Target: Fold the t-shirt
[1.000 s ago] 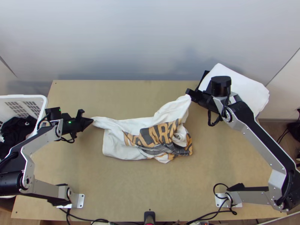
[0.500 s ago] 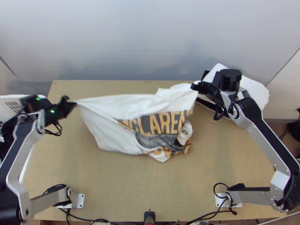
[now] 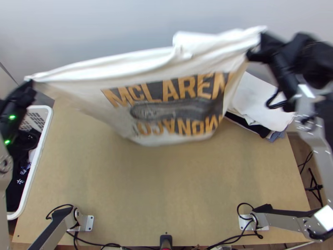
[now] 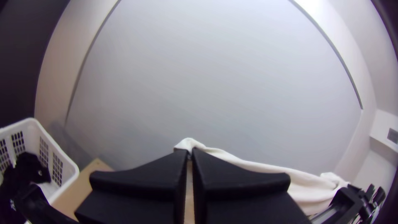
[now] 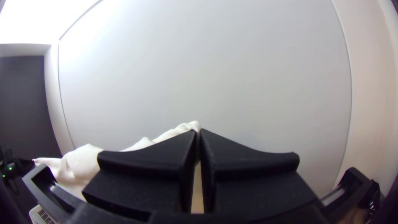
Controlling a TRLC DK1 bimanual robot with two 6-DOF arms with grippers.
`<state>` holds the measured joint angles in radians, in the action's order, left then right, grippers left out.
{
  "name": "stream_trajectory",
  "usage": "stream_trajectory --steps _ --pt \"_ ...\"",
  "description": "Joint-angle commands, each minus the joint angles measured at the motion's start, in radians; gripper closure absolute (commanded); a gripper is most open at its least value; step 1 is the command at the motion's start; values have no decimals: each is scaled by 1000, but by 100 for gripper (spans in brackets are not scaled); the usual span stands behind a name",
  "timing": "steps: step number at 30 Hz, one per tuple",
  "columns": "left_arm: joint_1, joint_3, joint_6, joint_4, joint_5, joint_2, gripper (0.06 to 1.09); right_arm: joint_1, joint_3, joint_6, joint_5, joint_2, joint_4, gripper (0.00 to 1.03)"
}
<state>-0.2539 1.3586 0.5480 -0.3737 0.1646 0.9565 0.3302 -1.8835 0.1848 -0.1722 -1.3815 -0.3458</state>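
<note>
Beyond the light wooden table [image 3: 166, 196] stands a pale grey wall. White, with a black-and-orange print, the cloth t-shirt [image 3: 164, 98] hangs above the table's far half. The black left gripper [image 4: 190, 154] and black right gripper [image 5: 198, 133] each pinch an upper corner, well apart and high, probably so the fabric's own weight draws out creases, ready for laying flat.

Pale wall [image 3: 104, 21] behind wooden table [image 3: 166, 196]
</note>
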Motion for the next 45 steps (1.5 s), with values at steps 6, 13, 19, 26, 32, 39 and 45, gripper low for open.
stream_trajectory --steps 6,13,19,26,32,39,45 --pt "-99 172 -175 55 -148 -191 105 49 -121 -44 2 354 -35 100" --pt "-153 171 -218 84 -149 -351 105 43 -103 -53 16 634 -239 100" --pt "-151 126 -226 64 -148 -470 105 -31 -106 -88 39 756 -335 100" --pt "-140 146 -184 -117 -135 -489 105 -13 -29 -25 39 782 -378 100" --pt "-127 -168 -181 -418 -2 -622 105 81 489 265 43 912 -446 100" --pt "-93 -670 -241 -534 84 -788 105 142 1087 393 158 1036 -300 100" --pt "-84 -793 -215 -337 98 -667 105 150 1262 381 168 955 -82 100"
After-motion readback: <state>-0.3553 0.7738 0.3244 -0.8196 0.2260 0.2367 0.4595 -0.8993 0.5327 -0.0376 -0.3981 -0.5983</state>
